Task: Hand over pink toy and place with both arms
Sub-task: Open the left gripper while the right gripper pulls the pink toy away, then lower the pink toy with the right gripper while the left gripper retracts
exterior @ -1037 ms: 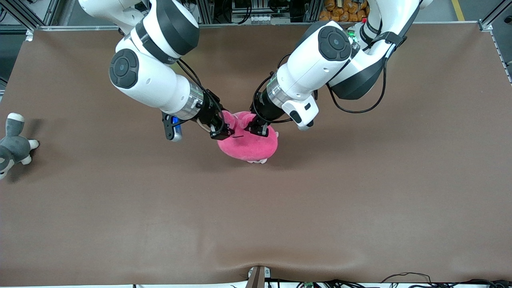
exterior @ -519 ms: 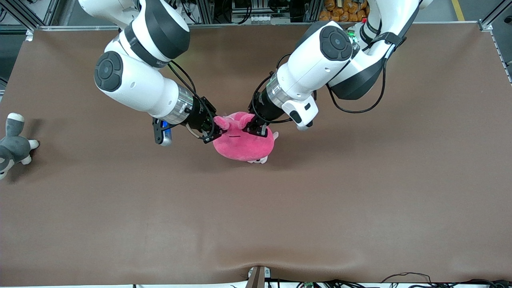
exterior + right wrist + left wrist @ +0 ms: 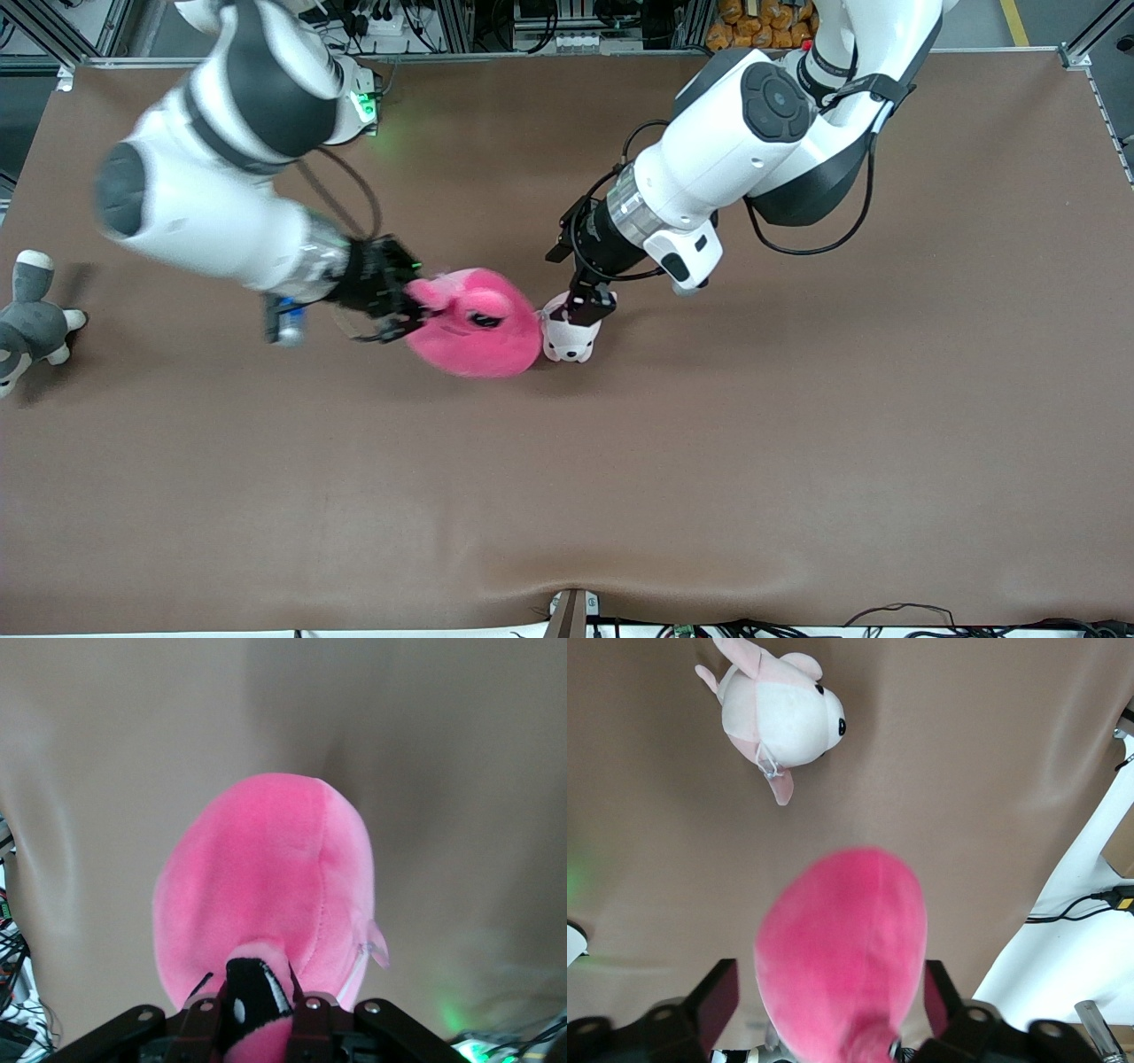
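A round, hot-pink plush toy (image 3: 476, 325) hangs over the middle of the brown table (image 3: 709, 461), pinched by one eye stalk in the right gripper (image 3: 400, 310), whose fingers are clamped tight on it. The left gripper (image 3: 589, 306) hovers with fingers spread wide, holding nothing, high above a small pale pink-and-white plush dog (image 3: 567, 337). A grey-and-white plush animal (image 3: 27, 319) lies at the right arm's end.

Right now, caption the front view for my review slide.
Right gripper clamps the pink toy; left gripper, open, over the pale plush dog.
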`<act>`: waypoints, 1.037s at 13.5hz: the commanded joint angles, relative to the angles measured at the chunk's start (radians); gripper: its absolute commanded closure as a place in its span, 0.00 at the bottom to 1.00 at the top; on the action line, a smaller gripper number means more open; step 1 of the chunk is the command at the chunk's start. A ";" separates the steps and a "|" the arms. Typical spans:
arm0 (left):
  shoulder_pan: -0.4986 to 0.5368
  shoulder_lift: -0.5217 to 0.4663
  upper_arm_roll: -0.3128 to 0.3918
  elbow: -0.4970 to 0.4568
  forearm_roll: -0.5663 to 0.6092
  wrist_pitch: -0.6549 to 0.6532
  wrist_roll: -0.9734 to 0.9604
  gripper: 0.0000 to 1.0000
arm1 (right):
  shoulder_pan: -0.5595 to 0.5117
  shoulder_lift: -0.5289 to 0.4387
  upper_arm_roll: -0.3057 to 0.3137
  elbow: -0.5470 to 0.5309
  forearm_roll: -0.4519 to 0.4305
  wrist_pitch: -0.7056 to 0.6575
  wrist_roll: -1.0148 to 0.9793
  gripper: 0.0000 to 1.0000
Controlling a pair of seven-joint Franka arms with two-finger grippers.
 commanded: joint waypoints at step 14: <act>0.292 -0.206 0.008 -0.002 0.144 -0.466 0.820 0.00 | -0.619 0.321 0.012 0.006 0.014 -0.141 -1.086 1.00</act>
